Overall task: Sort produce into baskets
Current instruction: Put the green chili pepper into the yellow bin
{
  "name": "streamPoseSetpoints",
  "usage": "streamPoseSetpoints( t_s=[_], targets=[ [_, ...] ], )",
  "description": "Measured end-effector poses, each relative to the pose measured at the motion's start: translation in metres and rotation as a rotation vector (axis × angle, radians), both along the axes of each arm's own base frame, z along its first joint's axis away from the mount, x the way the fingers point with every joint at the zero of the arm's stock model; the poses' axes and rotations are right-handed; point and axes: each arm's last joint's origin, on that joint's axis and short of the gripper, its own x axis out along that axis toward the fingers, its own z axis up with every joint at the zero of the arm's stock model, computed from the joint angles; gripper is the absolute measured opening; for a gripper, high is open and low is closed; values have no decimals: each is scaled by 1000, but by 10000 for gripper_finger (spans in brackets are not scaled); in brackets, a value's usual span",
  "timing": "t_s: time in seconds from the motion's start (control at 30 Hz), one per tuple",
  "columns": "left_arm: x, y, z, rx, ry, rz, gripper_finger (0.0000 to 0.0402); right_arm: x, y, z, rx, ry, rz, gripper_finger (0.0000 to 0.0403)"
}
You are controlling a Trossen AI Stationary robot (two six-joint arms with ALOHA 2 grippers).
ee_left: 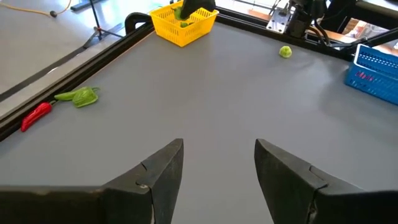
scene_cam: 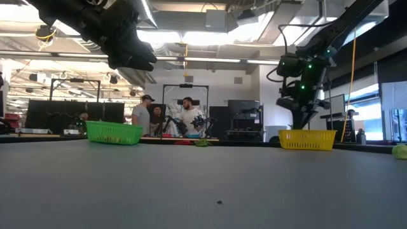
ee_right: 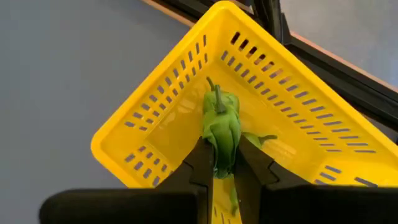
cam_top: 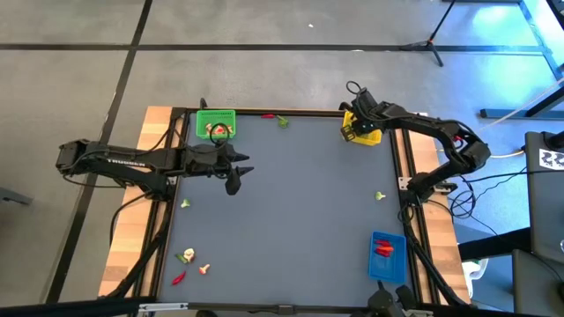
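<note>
My right gripper (ee_right: 222, 155) hangs over the yellow basket (ee_right: 186, 118) at the table's far right corner, shut on a green pepper piece (ee_right: 221, 124). Another green piece (ee_right: 258, 139) lies inside that basket. My left gripper (ee_left: 217, 165) stands open above the table near the green basket (cam_top: 216, 123), nothing between its fingers. The blue basket (cam_top: 388, 255), holding red pieces, sits at the near right. On the table lie a red chili (ee_left: 36, 115) and a green pepper (ee_left: 84, 96) at the far edge, and a small green piece (ee_left: 285, 51) near the right edge. My right gripper pinches the green pepper by its blunt end (ee_right: 222, 149) between its two fingers. The fingers slant down from above. The pepper sticks out past the fingertips with its stem (ee_right: 217, 99) away from them, over the inside of the yellow basket.
A green piece (cam_top: 185, 203) lies near the left edge. A small cluster of pale, green and red pieces (cam_top: 189, 264) lies at the near left corner. The table's middle is bare grey mat. People stand in the room beyond the far edge (scene_cam: 165, 114).
</note>
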Motion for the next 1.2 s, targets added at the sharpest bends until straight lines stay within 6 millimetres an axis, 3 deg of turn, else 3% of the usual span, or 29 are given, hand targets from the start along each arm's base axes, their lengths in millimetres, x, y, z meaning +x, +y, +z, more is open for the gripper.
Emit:
streamPoseSetpoints(
  t_s=[0.17,0.4,0.57,0.93,1.07,1.2],
  targets=[
    [0,0,0,0,0,-1,194,2,-2,0,-16,-12,0,56],
    [0,0,0,2,1,-1,194,1,-3,1,-33,9,13,129],
    [0,0,0,3,1,-2,194,8,-6,21,-52,-36,37,158],
    [0,0,0,5,2,-3,194,73,14,55,-279,-351,271,166],
    [0,0,0,8,3,-5,194,97,20,46,-306,-412,333,172],
    [0,0,0,8,3,-5,194,116,14,26,-252,-414,350,198]
  ],
)
